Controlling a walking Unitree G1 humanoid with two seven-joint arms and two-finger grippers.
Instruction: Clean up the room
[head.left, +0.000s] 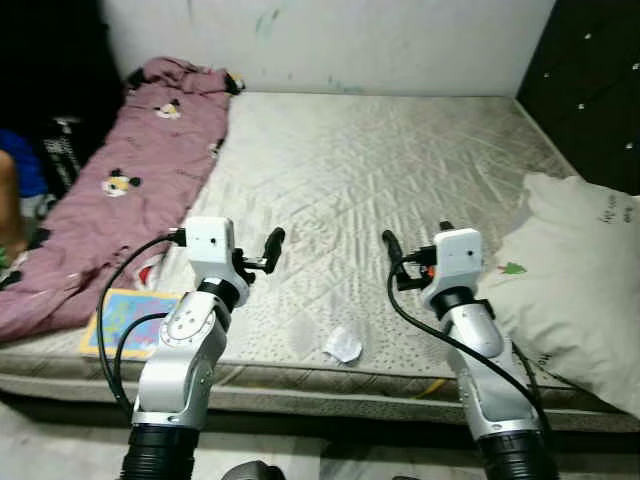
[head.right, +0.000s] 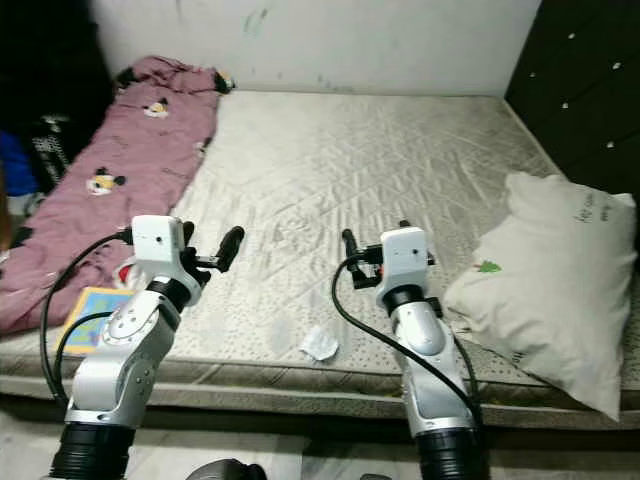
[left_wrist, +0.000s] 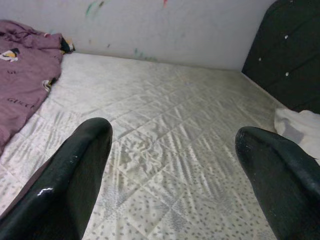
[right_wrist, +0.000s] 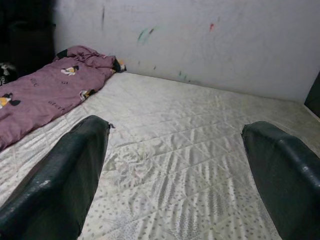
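A crumpled white paper (head.left: 343, 346) lies on the mattress (head.left: 370, 170) close to its front edge, between my two arms. At the front left corner a colourful flat book (head.left: 128, 320) rests at the edge of a purple blanket (head.left: 130, 190) printed with cartoon mice, which runs along the bed's left side. A white pillow (head.left: 580, 290) sits at the right edge. My left gripper (left_wrist: 175, 134) is open above the mattress, nothing between its fingers. My right gripper (right_wrist: 175, 130) is open too and holds nothing. Both hover a little beyond the paper.
A black padded headboard (head.left: 590, 80) rises on the right and a scribbled white wall (head.left: 350, 40) stands at the back. Dark clutter and something blue (head.left: 20, 165) sit off the bed's left side. Pale floor (head.left: 40, 440) shows below the bed's front edge.
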